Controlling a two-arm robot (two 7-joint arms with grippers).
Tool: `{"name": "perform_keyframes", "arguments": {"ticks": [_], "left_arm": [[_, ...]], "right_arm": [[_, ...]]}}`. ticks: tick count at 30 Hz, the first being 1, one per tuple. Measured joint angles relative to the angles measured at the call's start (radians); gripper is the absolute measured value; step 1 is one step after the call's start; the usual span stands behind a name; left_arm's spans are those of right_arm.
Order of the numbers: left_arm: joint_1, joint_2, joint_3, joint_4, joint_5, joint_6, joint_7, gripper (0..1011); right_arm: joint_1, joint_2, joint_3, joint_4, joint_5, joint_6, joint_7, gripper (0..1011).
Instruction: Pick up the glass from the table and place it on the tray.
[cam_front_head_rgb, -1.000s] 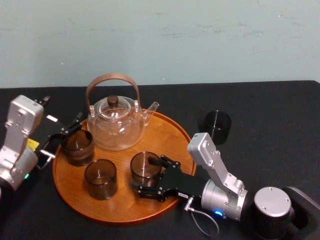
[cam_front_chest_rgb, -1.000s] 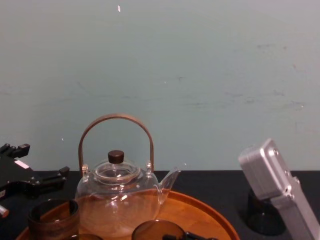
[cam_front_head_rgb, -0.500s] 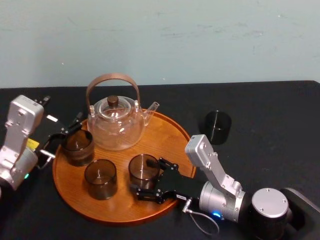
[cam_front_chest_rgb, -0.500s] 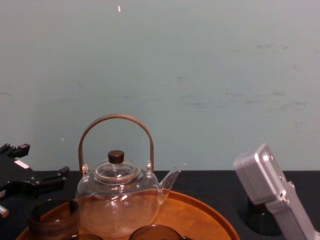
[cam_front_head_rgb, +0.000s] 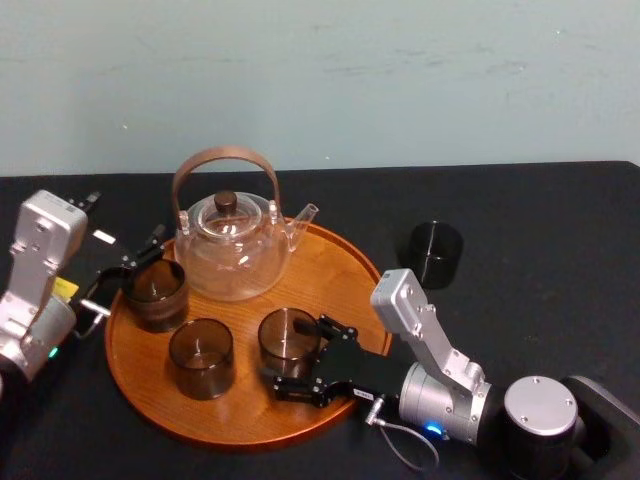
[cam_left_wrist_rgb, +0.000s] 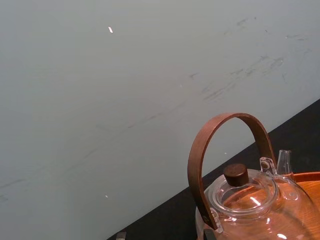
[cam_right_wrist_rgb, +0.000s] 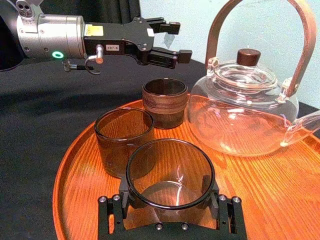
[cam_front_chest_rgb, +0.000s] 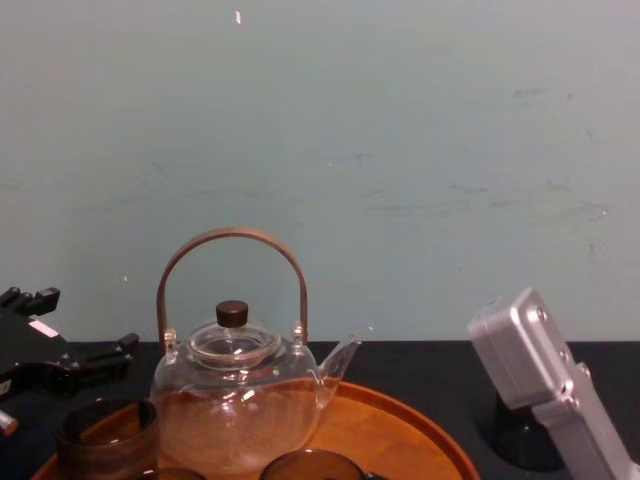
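Tray (cam_front_head_rgb: 335, 268) of orange-brown wood sits on the black table (cam_front_head_rgb: 540, 225), with a clear teapot (cam_front_head_rgb: 230, 255) at its far side. The glass (cam_front_head_rgb: 285, 335) stands upright on the tray's near right part, its base down on the wood. The right gripper (cam_front_head_rgb: 300, 358) reaches in low from the right and is closed on it: one black finger presses each side of the wall, and the wrist view shows no gap between them. Two more brown glasses share the tray, one to the left (cam_front_head_rgb: 155, 290) and one nearer the front (cam_front_head_rgb: 201, 355), both apart from the held glass. The left gripper (cam_front_head_rgb: 140, 255) hangs at the tray's left edge, just beside the left-hand glass, fingers spread and holding nothing. Off the tray, well to the right, a dark cup (cam_front_head_rgb: 435, 252) stands alone on the cloth.
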Motion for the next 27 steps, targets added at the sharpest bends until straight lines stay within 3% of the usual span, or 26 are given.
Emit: {"name": "perform_keyframes", "arguments": {"ticks": [6,17,27], "left_arm": [[0.000,0.000,0.000,0.000,0.000,0.000,0.000,1002],[0.000,0.000,0.000,0.000,0.000,0.000,0.000,1001],[0.000,0.000,0.000,0.000,0.000,0.000,0.000,1002]], "right_arm": [[0.000,0.000,0.001,0.000,0.001,0.000,0.000,1002],[-0.001,0.001,0.002,-0.002,0.002,0.000,0.000,1002],[-0.016,0.026,0.027,-0.059,0.019,-0.037,0.001,1002]]}}
